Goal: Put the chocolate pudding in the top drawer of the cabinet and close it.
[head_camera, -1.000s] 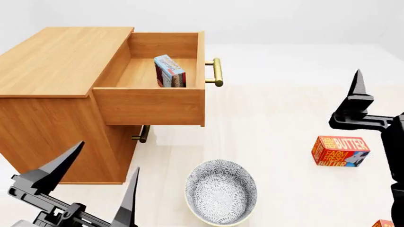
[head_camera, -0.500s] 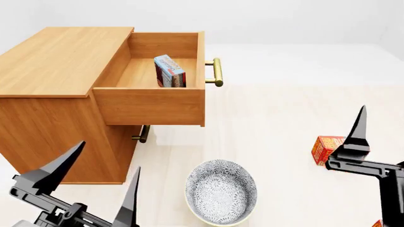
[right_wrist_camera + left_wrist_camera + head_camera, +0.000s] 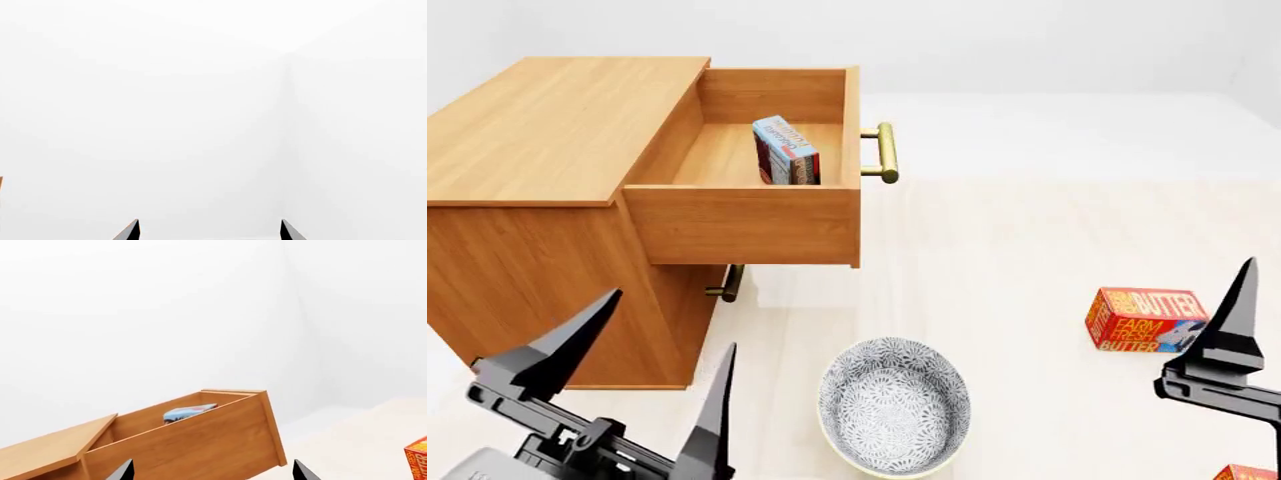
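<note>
The chocolate pudding (image 3: 785, 150), a thin blue and red box, stands on edge inside the open top drawer (image 3: 747, 215) of the wooden cabinet (image 3: 561, 130). Its top edge also shows over the drawer wall in the left wrist view (image 3: 189, 412). The drawer's brass handle (image 3: 886, 152) points to the right. My left gripper (image 3: 669, 322) is open and empty, low in front of the cabinet's lower corner. My right gripper (image 3: 1238, 290) is open and empty, low at the right, near a butter box. Its wrist view (image 3: 209, 222) faces only white wall.
A patterned grey bowl (image 3: 894, 405) sits on the floor below the open drawer. A red-orange butter box (image 3: 1145, 320) lies to the right, and another (image 3: 1244, 472) shows at the bottom right corner. The lower drawer's handle (image 3: 727, 283) sits under the open drawer.
My right gripper has dropped from beside the drawer's height down to the lower right, past the butter box. My left gripper has risen slightly. The pudding and the drawer have not moved.
</note>
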Controlling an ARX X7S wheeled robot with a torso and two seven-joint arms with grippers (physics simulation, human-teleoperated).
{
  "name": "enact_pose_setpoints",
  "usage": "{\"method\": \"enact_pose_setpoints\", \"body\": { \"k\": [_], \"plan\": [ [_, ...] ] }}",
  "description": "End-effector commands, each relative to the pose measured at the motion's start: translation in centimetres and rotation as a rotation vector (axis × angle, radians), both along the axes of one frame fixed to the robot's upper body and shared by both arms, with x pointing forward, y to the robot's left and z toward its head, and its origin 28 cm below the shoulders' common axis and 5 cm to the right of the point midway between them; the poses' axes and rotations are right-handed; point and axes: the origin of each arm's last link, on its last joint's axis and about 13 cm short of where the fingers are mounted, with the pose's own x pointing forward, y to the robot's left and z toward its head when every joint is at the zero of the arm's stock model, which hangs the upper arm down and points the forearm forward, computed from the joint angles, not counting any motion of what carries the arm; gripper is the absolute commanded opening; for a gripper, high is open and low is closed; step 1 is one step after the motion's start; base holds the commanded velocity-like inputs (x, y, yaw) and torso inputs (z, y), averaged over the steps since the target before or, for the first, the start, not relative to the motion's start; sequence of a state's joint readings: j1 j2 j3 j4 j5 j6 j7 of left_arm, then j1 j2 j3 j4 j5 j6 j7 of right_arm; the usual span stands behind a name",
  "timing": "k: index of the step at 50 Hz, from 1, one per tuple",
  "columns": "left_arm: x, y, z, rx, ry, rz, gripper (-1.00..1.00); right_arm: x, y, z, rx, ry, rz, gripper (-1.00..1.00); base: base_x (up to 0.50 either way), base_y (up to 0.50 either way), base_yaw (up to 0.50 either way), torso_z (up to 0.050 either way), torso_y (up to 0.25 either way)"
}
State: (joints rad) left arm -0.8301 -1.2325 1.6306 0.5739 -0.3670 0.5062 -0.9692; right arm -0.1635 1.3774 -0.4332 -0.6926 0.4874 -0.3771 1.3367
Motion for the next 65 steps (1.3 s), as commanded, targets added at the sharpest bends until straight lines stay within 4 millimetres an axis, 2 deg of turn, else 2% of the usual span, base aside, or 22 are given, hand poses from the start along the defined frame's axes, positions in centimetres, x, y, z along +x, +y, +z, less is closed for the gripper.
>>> {"method": "enact_pose_setpoints", "body": {
  "k": [1,14,30,38,51,54,65],
  "plan": [
    [0.9,-0.9,0.9,-0.023,-0.006,-0.035,1.00,-0.6,-0.2,-0.3,0.007,-0.001,-0.005,1.00,0.00,0.00,0.00,0.000,0.000],
    [3.4,-2.3,3.3,-0.068,-0.025,-0.094,1.00,-0.3,0.0,-0.6,0.014,0.009,0.011,1.00,0.00,0.00,0.00,0.000,0.000],
    [6.2,-5.6,6.8,-0.091,-0.044,-0.183,1.00,-0.3,0.0,-0.7,0.013,0.013,0.012,1.00,0.00,0.00,0.00,0.000,0.000],
    [6.8,-7.6,8.7,-0.080,-0.048,-0.227,1.00,-0.3,-0.1,-0.8,0.014,0.015,0.013,1.00,0.00,0.00,0.00,0.000,0.000],
    [9.3,-11.7,11.0,-0.065,-0.025,-0.270,1.00,-0.3,-0.2,-0.9,0.014,0.015,0.012,1.00,0.00,0.00,0.00,0.000,0.000],
    [9.6,-12.1,11.3,-0.064,-0.020,-0.272,1.00,-0.3,-0.2,-0.9,0.015,0.015,0.010,1.00,0.00,0.00,0.00,0.000,0.000],
    [11.7,-15.4,12.7,-0.043,0.041,-0.275,1.00,-0.3,-0.3,-1.1,0.015,0.026,0.010,1.00,0.00,0.00,0.00,0.000,0.000]
  ]
}}
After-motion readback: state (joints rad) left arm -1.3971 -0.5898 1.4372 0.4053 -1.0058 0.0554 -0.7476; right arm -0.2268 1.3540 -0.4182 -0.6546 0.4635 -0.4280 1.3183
